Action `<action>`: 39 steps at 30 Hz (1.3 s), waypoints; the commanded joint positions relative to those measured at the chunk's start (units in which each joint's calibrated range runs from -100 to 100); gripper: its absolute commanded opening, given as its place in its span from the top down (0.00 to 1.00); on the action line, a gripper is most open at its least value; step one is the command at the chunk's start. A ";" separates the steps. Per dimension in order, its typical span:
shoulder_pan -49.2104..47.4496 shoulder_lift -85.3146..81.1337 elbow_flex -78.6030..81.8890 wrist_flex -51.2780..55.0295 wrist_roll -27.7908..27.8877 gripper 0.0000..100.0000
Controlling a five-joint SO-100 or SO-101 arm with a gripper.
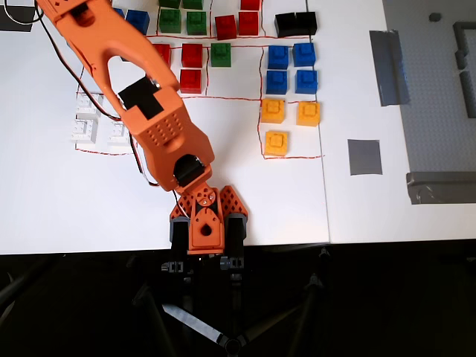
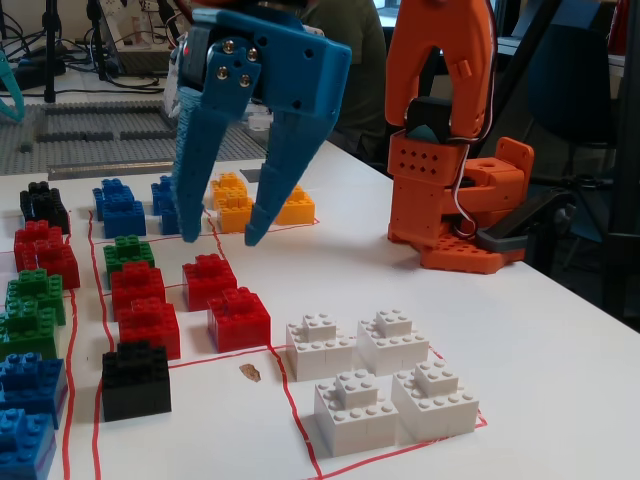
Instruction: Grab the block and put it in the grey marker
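Observation:
The block [image 2: 135,380] is a single black studded brick standing at the near left of the fixed view, beside the red bricks [image 2: 150,320]. My blue gripper [image 2: 218,238] hangs open in the air near the block, its two fingers slightly apart with nothing between them. In the overhead view the orange arm [image 1: 149,119] reaches to the top left and covers both the gripper and the block. The grey marker [image 1: 364,157] is a small dark-grey square on the right side of the table, far from the arm.
Rows of green, blue [image 1: 290,67], yellow [image 1: 277,141] and white [image 2: 380,380] bricks fill red-outlined fields. A pair of adjoining black bricks [image 1: 295,24] sits at the top. Grey tape strips [image 1: 387,67] and a grey baseplate [image 1: 439,97] lie to the right. The arm's base [image 1: 199,223] stands at the front edge.

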 commanded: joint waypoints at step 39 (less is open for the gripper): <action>6.47 12.62 -10.05 -4.91 2.59 0.70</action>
